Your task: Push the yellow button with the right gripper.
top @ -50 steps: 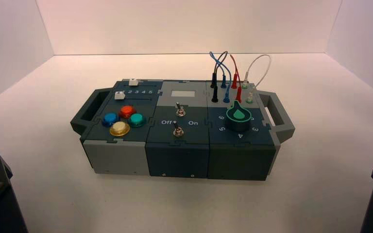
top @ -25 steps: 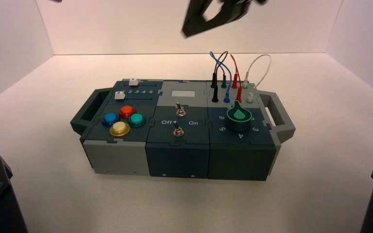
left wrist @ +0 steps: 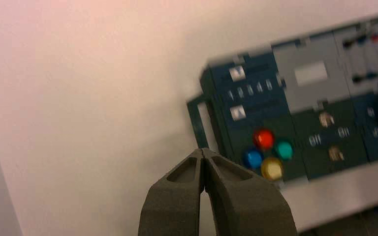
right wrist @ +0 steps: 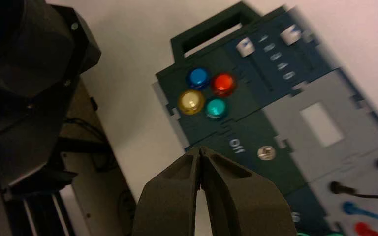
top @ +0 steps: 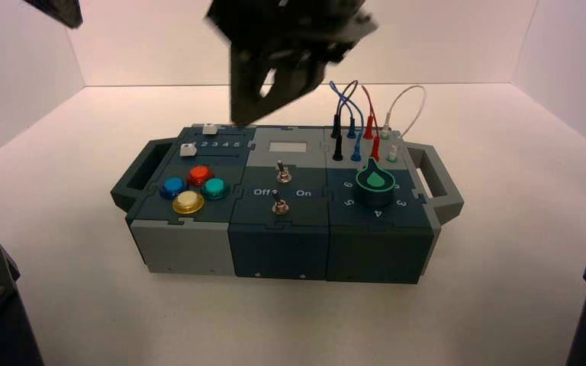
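Left gripper, black, angular (left wrist: 203,169): fingertips together, high, off to the left of box. Pale-yellow domed button in golden-yellow ring (top: 188,201): box's left section, nearest front of four-button cluster. Right gripper, large, black, blocky (right wrist: 201,167): fingertips together, above box (top: 278,252), apart from yellow button.

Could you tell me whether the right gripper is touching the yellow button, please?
Apart: the high view shows the right gripper above the box, clear of the yellow button.
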`<action>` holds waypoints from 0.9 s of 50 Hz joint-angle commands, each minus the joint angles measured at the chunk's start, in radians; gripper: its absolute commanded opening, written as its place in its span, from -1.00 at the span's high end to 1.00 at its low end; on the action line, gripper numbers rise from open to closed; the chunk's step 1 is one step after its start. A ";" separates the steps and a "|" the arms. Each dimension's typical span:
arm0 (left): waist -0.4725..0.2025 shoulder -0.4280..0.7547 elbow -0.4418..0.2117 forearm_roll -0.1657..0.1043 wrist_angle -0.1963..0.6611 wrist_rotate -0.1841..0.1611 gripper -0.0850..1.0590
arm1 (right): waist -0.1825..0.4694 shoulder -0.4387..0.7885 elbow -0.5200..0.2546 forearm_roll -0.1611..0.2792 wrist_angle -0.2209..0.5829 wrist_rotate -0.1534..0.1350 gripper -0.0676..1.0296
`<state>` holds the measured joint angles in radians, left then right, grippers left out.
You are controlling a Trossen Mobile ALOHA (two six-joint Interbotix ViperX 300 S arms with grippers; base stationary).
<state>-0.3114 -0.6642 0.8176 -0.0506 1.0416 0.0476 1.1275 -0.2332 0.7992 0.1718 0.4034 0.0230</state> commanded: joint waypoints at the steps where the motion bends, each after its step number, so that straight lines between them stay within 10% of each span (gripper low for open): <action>1: -0.023 0.000 -0.026 -0.003 0.041 0.006 0.91 | 0.015 0.057 -0.054 0.034 -0.005 -0.002 0.92; 45: -0.025 -0.058 0.040 0.017 0.118 0.008 0.91 | 0.040 0.400 -0.293 0.067 0.028 -0.006 0.92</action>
<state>-0.3329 -0.7072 0.8682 -0.0368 1.1597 0.0491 1.1674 0.1718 0.5384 0.2362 0.4341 0.0199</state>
